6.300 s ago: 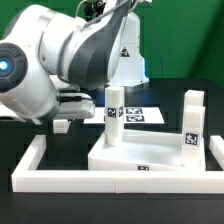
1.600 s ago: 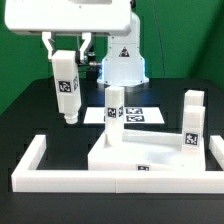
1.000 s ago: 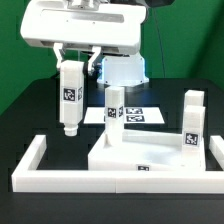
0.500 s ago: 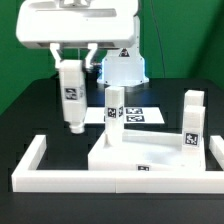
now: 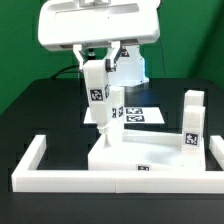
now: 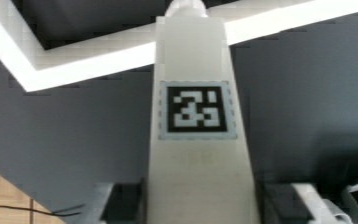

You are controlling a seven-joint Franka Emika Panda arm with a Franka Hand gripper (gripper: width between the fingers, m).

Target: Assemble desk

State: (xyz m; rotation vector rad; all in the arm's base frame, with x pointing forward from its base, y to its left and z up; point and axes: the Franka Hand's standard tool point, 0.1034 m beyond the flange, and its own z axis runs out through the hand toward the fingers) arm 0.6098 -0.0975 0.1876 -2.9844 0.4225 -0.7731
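The white tabletop [image 5: 150,155] lies flat inside the border wall. Three white legs with tags stand on it: one [image 5: 116,112] at the back left corner, one [image 5: 192,122] at the back right, one at the front right. My gripper [image 5: 97,66] is shut on a fourth white leg [image 5: 98,98], held upright above the tabletop's left edge, just to the exterior view's left of the standing back-left leg. In the wrist view that leg [image 6: 197,120] fills the middle, its tag facing the camera, between my fingers [image 6: 131,205]. The back-right leg is partly hidden.
The long low white U-shaped border wall [image 5: 30,165] rings the tabletop. The marker board [image 5: 145,115] lies behind it on the black table. The robot's white base [image 5: 130,65] stands at the back.
My gripper with the leg has moved to the exterior view's right, from left of the tabletop to just beside the standing back-left leg. The tabletop and standing legs have not moved.
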